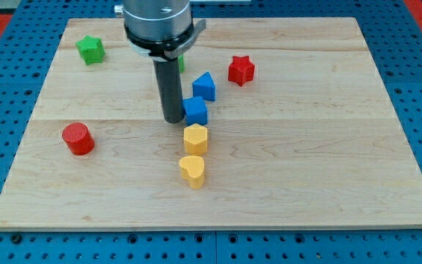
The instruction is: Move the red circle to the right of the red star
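My tip [173, 119] sits pressed against the left side of a blue cube [195, 111]. Between the red circle [78, 138] and the red star [241, 70] stands a column: blue block [204, 86], blue cube, yellow hexagon [195, 138], yellow heart [193, 170]. I see open board right of the star and along the view's bottom.

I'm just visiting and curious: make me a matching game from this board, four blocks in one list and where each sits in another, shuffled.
Blocks:
1. red circle
2. red star
3. green star
4. yellow heart

Places:
A. the view's top left
B. nearest the view's bottom, middle
C. the view's left, lower than the stars
D. the view's top, right of the blue blocks

Pairs: 1-C, 2-D, 3-A, 4-B
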Robot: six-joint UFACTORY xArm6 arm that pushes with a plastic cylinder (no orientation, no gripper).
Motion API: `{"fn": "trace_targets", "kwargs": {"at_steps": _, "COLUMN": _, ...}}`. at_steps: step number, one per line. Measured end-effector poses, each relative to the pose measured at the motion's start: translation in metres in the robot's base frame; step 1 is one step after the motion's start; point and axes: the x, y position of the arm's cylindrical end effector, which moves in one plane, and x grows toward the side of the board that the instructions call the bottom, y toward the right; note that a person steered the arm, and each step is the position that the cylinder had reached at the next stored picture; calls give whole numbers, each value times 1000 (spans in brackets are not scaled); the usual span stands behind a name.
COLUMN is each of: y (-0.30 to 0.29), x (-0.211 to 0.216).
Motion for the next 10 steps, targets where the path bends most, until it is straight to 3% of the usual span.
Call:
{"fn": "trace_targets", "kwargs": {"at_steps": 3, "y": -68, "x": 34}}
{"fn": "trace_targets", "kwargs": {"at_steps": 5, "y": -153, "x": 10}}
{"fn": "trace_targets", "kwargs": {"at_steps": 6, "y": -163, "x": 40}}
{"fn": "trace_targets", "kwargs": {"at_steps": 8, "y": -97, "x": 100}}
{"fn": "trace_targets", "kwargs": {"at_steps": 10, "y": -134, "x": 125}}
